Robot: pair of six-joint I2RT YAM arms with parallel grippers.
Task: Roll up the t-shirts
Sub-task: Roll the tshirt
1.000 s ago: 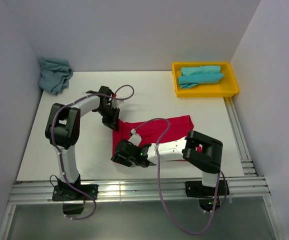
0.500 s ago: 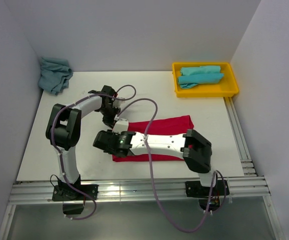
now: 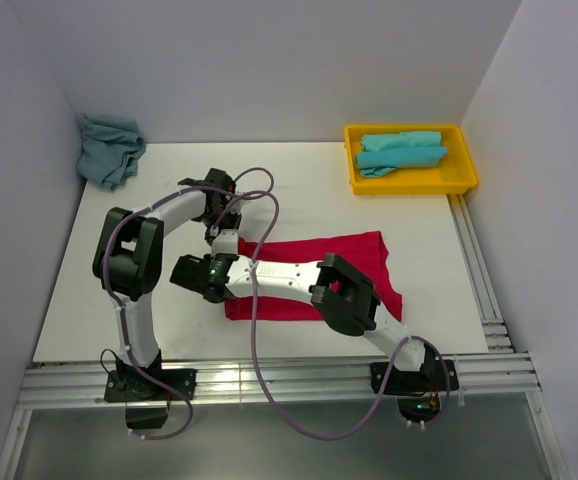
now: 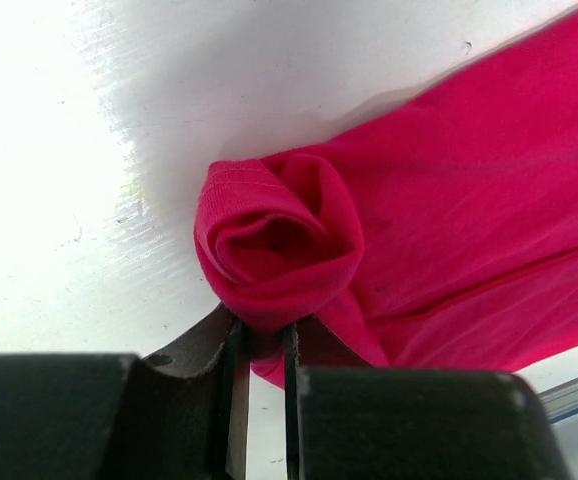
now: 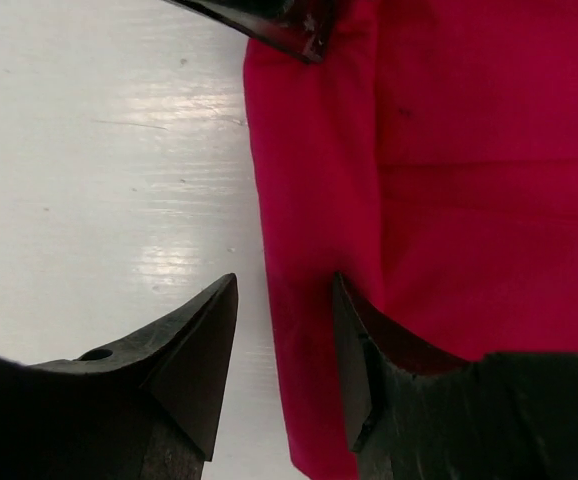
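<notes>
The red t-shirt [image 3: 354, 255] lies as a folded strip across the middle of the table. Its far-left corner is curled into a small roll [image 4: 274, 240]. My left gripper [image 3: 222, 233] is shut on the cloth just under that roll [image 4: 262, 345]. My right arm reaches left over the shirt. My right gripper [image 3: 219, 285] is open and straddles the shirt's left edge [image 5: 284, 300], one finger over bare table, the other over red cloth [image 5: 449, 200]. A tip of the left gripper's fingers [image 5: 294, 30] shows at the top of the right wrist view. Turquoise t-shirts are a crumpled heap [image 3: 109, 148] and folded ones [image 3: 401, 150].
The folded turquoise shirts lie in a yellow tray [image 3: 464, 178] at the back right. The crumpled heap sits in the back-left corner against the wall. Grey walls close in the white table on three sides. A metal rail runs along the near edge [image 3: 269, 382].
My right arm has moved, its gripper going farther back along the shirt's left edge. More of the shirt's right end shows. My left gripper has barely moved.
</notes>
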